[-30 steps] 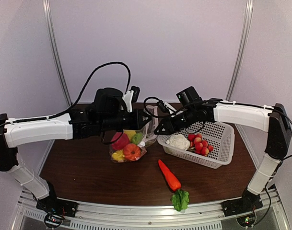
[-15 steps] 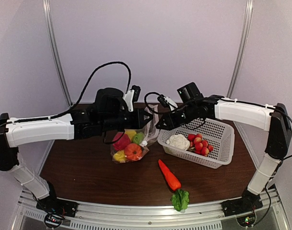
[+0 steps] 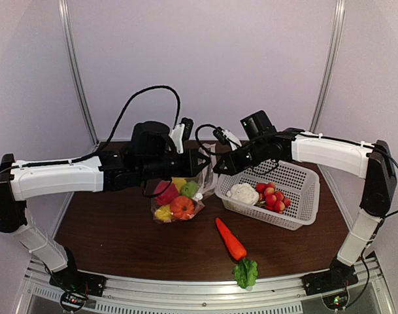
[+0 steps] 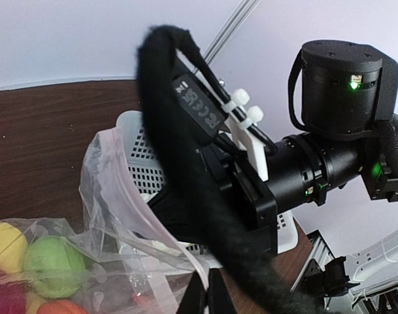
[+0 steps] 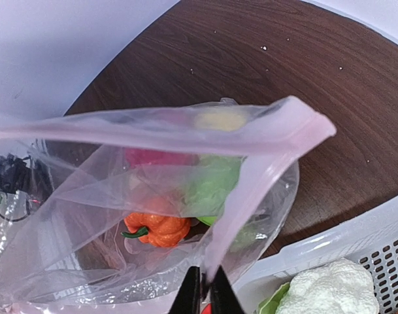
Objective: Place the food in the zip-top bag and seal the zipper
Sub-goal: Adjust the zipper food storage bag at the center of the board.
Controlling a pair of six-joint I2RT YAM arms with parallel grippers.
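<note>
The clear zip-top bag (image 3: 179,199) hangs over the table between both arms, its mouth held up. Inside lie a red piece (image 3: 164,193), a green lime (image 3: 189,189), a yellow piece (image 3: 162,212) and an orange pepper (image 3: 181,207). My left gripper (image 3: 204,160) is shut on the pale pink zipper (image 4: 153,226) at one end of the mouth. My right gripper (image 5: 203,294) is shut on the zipper (image 5: 185,131) at the other side. Through the open mouth I see the orange pepper (image 5: 156,227) and the lime (image 5: 212,183).
A white mesh basket (image 3: 302,208) stands right of the bag with a cauliflower (image 3: 243,193) and red radishes (image 3: 272,195) in it. A toy carrot (image 3: 231,241) with green leaves lies on the brown table (image 3: 107,235) near the front.
The right gripper has risen a little toward the bag's mouth and closed on its edge. The left arm holds its place with the bag.
</note>
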